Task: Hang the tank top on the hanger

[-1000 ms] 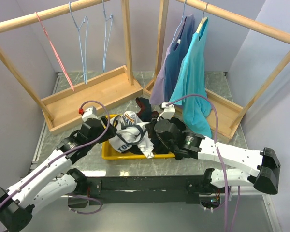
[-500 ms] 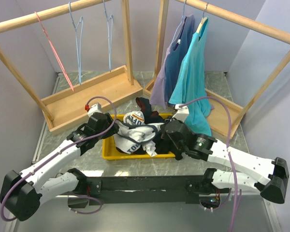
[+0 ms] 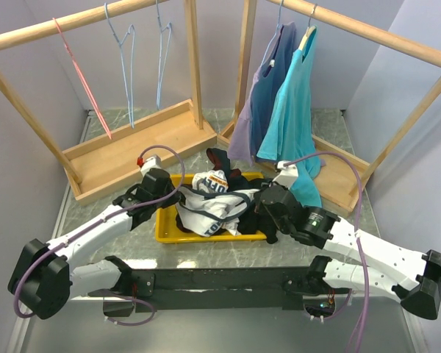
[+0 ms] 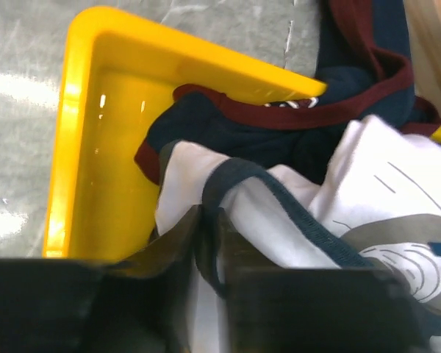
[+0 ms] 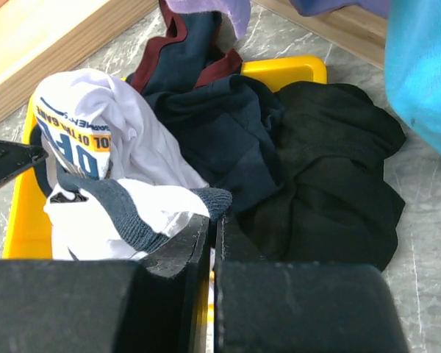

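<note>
Slippage is risked: tank top [image 4: 279,213] trim is pinched thinly by left hand [image 4: 209,224] and, seemingly, right hand [image 5: 212,232]; dark garment [image 4: 353,110] beyond could be snagged.

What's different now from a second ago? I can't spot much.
The left arm and right arm swung rightward and stretched farther from their bases, the right one dragging the tank top, pinched in its jaws, rightward across the yellow bin. The light-blue hangers swayed slightly. The racks and hung shirts stayed put.

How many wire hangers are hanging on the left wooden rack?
3. The pink-red hanger leans at the rail's left end. One light-blue hanger hangs mid-rail, and a second light-blue hanger hangs just right of it. None seems hidden.
</note>
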Motion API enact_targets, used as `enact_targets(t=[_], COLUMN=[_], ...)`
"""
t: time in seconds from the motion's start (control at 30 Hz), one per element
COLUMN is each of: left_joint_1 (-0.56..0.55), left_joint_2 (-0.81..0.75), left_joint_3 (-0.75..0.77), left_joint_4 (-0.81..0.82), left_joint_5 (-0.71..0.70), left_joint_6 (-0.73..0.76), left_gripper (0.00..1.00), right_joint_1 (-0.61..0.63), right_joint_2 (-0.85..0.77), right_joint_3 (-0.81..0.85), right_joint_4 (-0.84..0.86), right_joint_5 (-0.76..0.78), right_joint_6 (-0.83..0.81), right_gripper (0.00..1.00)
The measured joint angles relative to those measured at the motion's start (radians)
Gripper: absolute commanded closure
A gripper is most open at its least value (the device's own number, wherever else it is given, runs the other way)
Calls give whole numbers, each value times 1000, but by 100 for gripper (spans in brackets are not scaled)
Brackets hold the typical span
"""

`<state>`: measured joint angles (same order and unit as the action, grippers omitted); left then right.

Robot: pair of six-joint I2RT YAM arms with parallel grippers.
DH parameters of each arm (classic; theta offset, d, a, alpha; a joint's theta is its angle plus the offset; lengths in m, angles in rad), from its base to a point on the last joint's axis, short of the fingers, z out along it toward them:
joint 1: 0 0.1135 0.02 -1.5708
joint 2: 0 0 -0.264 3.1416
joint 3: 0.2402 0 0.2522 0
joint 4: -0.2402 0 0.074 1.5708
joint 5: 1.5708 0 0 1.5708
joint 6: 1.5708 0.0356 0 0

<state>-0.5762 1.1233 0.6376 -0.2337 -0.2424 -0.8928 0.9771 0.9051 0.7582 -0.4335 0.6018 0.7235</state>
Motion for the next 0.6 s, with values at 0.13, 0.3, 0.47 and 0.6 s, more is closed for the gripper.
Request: enact_targets(t=[0.13,0.3,0.47,0.6], left_joint_1=[0,0,0,0], left_joint_2=[-2,-77,-189,-188], left_joint_3=[4,89,325,594], left_joint_4=[8,-69,-120,-133], left_joint_5=[2,10,25,39], left_joint_6=[24,79,152,214], left_gripper=[99,99,99,99], right_joint_1=[0,-10,-25,-33], right_joint_2=[1,27,74,173], right_joint_3=[25,200,486,763], right_joint_4=[-16,-50,-55,-47], right_joint_5=[-11,-19,-24,-26], right_joint_6=[-21,-92,-196,-288], right_gripper=[100,100,100,100])
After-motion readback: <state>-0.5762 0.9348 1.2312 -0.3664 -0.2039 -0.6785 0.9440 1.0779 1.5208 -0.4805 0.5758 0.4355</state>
